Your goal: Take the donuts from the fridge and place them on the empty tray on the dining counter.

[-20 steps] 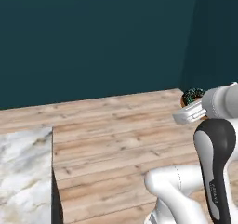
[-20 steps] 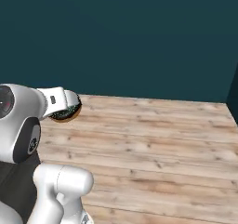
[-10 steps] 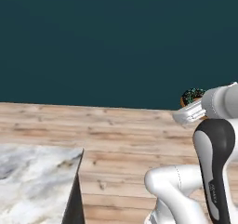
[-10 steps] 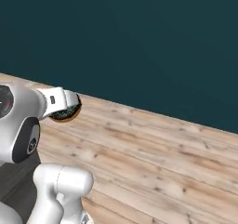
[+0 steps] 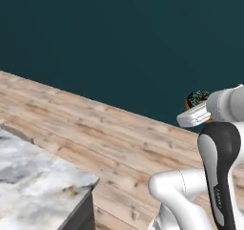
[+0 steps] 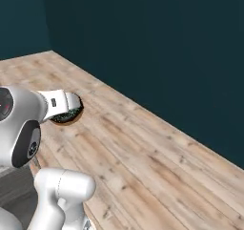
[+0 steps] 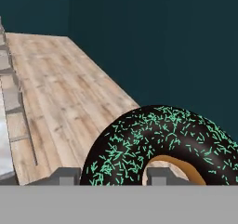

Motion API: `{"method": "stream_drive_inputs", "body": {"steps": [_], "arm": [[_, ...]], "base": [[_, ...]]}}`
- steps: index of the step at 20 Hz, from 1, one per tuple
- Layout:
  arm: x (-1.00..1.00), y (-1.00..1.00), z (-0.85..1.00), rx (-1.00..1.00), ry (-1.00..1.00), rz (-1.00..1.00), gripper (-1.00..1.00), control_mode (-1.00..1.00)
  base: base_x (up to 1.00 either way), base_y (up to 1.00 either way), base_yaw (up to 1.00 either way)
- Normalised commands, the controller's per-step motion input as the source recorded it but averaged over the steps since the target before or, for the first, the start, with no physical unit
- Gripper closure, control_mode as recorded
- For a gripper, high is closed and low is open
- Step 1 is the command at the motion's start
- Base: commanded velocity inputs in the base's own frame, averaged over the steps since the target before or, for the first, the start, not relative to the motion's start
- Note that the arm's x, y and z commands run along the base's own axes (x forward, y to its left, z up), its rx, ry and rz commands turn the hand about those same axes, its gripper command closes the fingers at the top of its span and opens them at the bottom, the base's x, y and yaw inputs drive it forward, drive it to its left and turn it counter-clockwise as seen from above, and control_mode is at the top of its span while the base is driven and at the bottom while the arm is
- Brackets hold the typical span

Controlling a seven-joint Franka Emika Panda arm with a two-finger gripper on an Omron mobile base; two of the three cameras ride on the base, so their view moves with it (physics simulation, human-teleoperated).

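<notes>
My gripper (image 7: 111, 176) is shut on one of the donuts (image 7: 162, 144), a tan ring under dark icing with green sprinkles. Its two grey fingertips (image 7: 65, 175) press the ring from either side. In the left base view the donut (image 5: 198, 99) sits just above the white hand (image 5: 193, 117), held high over the wooden floor. From the right, the donut (image 6: 66, 115) peeks out under the hand (image 6: 57, 100). A corner of the dining counter (image 5: 33, 176), marble on a dark base, lies at the lower left. The fridge and the tray are out of view.
A dark teal wall (image 5: 119, 43) runs behind the wooden floor (image 6: 143, 152) and meets another wall at a corner (image 6: 43, 19). Grey chairs stand at the left edge of the hand view.
The whole picture has swung as the base turns: the counter corner now reaches further right and the wall line slants. The donut stays gripped in the same place relative to the arm.
</notes>
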Motion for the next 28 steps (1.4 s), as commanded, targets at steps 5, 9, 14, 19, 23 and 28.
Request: {"method": "stream_drive_inputs", "body": {"steps": [5, 9, 14, 19, 23, 28], "arm": [[0.00, 0.00, 0.00, 0.00, 0.00, 0.00, 1.00, 1.00], [0.00, 0.00, 0.00, 0.00, 0.00, 0.00, 1.00, 1.00], [0.00, 0.00, 0.00, 0.00, 0.00, 0.00, 1.00, 1.00], [0.00, 0.00, 0.00, 0.00, 0.00, 0.00, 1.00, 1.00], [0.00, 0.00, 0.00, 0.00, 0.00, 0.00, 1.00, 1.00], [0.00, 0.00, 0.00, 0.00, 0.00, 0.00, 1.00, 1.00]], "base": [[1.00, -0.47, 0.65], [1.00, -0.60, 0.58], [1.00, -0.62, 0.55], [1.00, -0.52, 0.53], [1.00, -0.43, 0.54], [1.00, -0.38, 0.53]]}}
